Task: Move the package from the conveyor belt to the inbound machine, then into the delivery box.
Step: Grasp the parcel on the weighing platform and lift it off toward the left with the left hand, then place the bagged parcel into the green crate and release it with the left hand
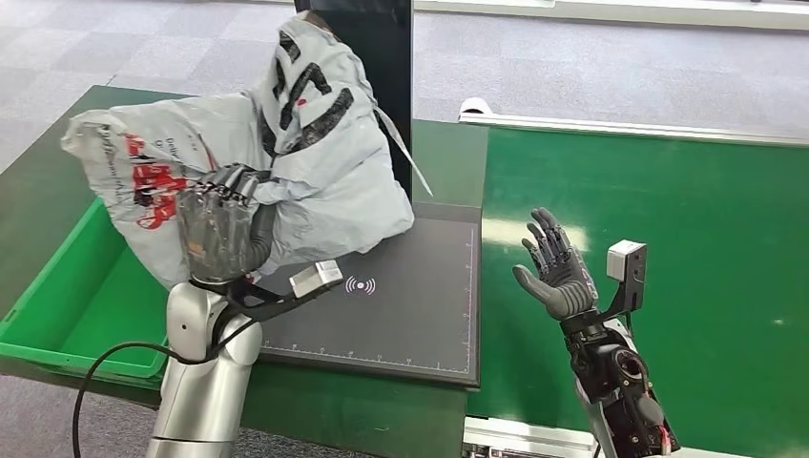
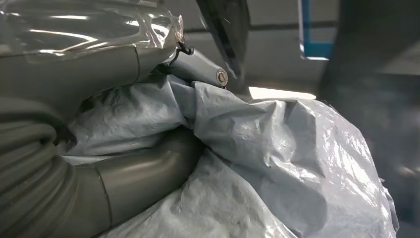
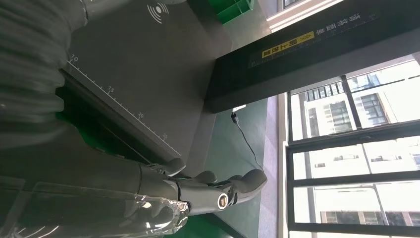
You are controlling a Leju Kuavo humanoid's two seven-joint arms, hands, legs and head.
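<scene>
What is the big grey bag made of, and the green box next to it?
The bag looks like thin, shiny plastic film: it crinkles and glints where the left robot hand squeezes it. The green box seems hard, smooth plastic, with stiff straight walls.

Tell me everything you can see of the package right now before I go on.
The package is a soft, crumpled grey plastic mailer bag with bold black print near its top and red print on its left bulge. It looks glossy and wrinkled in the left wrist view. The left hand grips it at its lower middle, fingers pressed into the plastic. It stands tall, its right lower edge at or just above the dark scanner pad, its left bulge over the green bin. The right hand is apart from it.
</scene>
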